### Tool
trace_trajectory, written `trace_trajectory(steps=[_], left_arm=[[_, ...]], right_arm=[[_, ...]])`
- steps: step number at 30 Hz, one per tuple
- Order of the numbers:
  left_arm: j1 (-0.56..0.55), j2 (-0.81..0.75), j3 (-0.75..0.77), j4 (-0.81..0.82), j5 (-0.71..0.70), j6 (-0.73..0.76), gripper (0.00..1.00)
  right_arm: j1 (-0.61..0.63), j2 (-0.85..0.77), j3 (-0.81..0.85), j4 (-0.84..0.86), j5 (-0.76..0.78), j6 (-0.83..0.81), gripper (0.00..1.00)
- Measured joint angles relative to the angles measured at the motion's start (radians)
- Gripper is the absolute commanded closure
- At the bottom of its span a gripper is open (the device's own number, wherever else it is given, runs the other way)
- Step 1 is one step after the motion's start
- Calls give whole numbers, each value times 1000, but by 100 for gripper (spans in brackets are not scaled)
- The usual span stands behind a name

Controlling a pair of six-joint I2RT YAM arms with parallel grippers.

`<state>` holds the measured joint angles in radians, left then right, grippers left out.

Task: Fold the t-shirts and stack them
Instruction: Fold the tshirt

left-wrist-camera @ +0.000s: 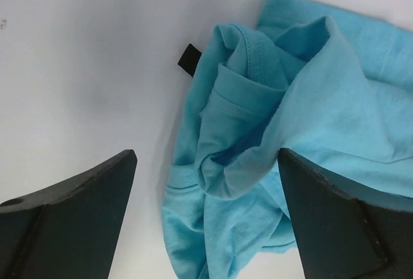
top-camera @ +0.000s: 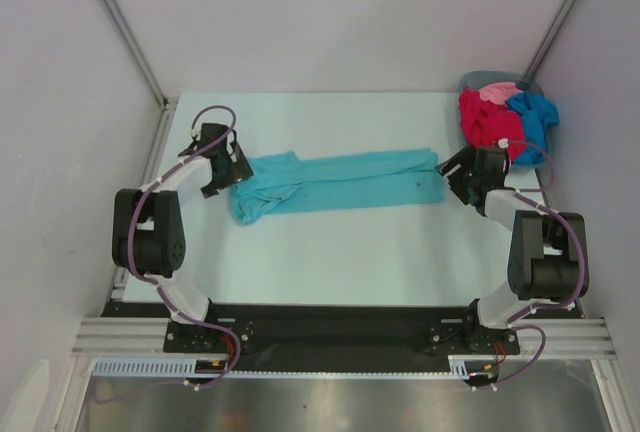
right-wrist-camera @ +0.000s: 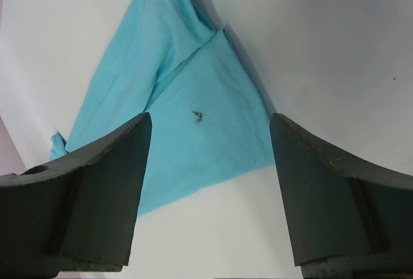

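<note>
White table [top-camera: 330,262], long narrow teal t-shirt [top-camera: 340,184], left end crumpled

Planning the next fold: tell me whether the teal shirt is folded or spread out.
Partly folded: the teal t-shirt lies on the table as a long narrow strip, one end bunched and wrinkled, the other flat.

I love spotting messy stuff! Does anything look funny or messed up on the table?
Yes. The teal t-shirt lies in a long strip, but its left end is scrunched into a lump instead of flat. There is also a small dark speck on the cloth near its right end.
</note>
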<state>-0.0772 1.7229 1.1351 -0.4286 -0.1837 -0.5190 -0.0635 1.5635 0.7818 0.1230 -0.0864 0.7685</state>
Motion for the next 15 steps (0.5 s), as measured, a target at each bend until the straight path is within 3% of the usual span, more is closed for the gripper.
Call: trace_trajectory(steps=[7, 8, 15], left_arm=[[76, 47, 4, 27, 161, 45, 32], [86, 58, 4, 35, 192, 49, 42], [108, 110, 2, 77, 346, 52, 45]], right_arm=[[-45, 21, -53, 70, -39, 27, 22], [-50, 21, -64, 83, -46, 33, 22], [-95, 89, -132, 262, -167, 78, 22]])
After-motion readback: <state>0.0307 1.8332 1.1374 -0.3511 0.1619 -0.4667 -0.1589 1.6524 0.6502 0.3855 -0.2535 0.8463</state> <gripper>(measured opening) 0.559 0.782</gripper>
